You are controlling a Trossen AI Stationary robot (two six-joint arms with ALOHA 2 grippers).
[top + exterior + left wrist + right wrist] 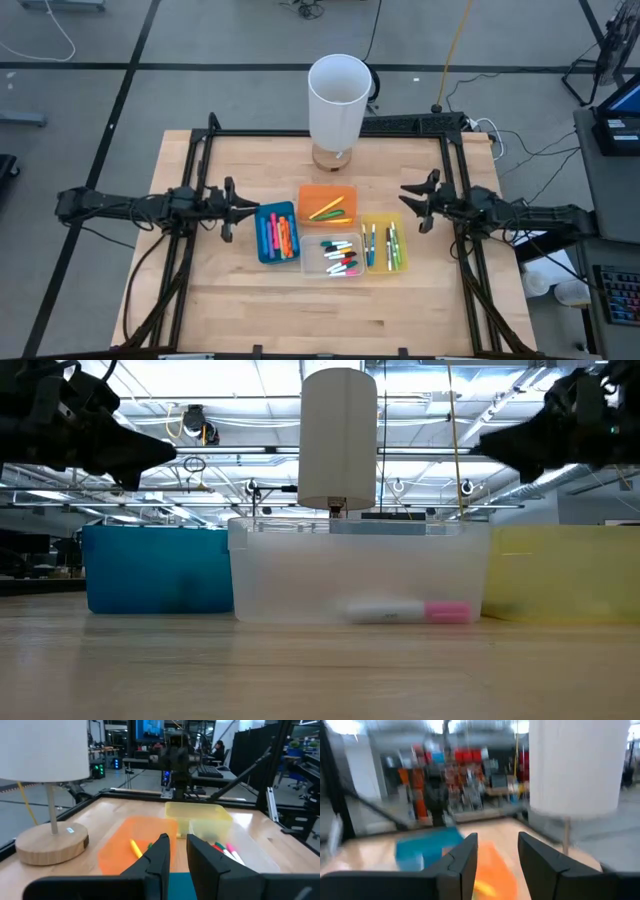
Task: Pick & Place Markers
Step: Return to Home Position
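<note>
Nearest to the front edge of the counter (300,310) stands the clear bin (318,268). It holds white markers (340,257) with coloured caps. In the low view one white marker with a pink cap (408,611) lies flat on its floor.

Touching it on the left is the blue bin (262,250), with pink and orange markers inside. On the right is the yellow bin (383,217), with green and blue ones. Behind the clear bin is the orange bin (318,191), which holds yellow pens and a green one.

The left end effector (232,208) hangs above the counter just beside the blue bin, on its outer side. Its fingers are released, with nothing between them. The right end effector (415,207) hangs just beside the yellow bin, also on the outer side. It is released and empty too. All markers lie in the bins between the two end effectors, and neither touches a marker.

Farthest stands a white lamp (338,100) on a round wooden foot.
</note>
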